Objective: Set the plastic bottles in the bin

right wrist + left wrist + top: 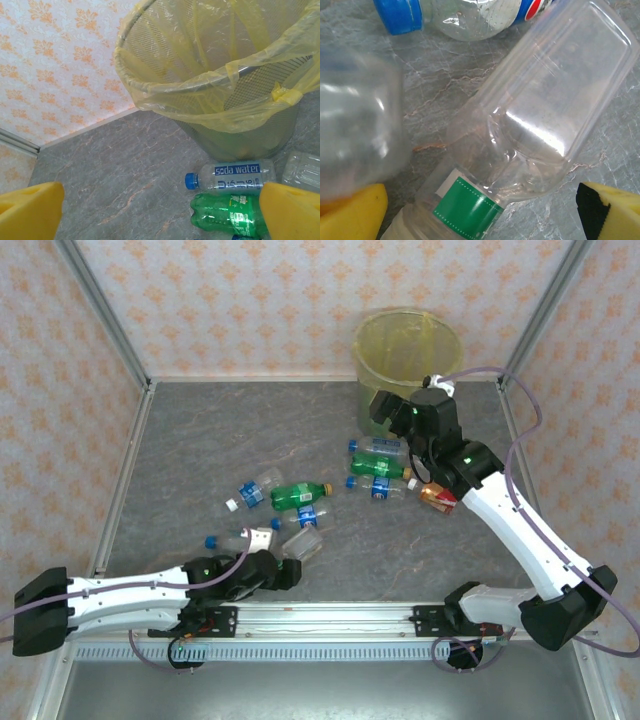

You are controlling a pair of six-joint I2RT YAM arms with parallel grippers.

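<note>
In the right wrist view, the clear blue-capped bottle [235, 176] is displaying a blue label reading "soda water" in white, with larger white characters beneath. The green bottle [227, 215] beside it is showing a label with print too small to read.

Bottles [300, 493] on table [200, 440], before bin [400, 365] apparently near back wall [250, 300]

Clear and green plastic bottles [300, 495] on their sides near upright yellow-lined bin [392, 358]
</note>
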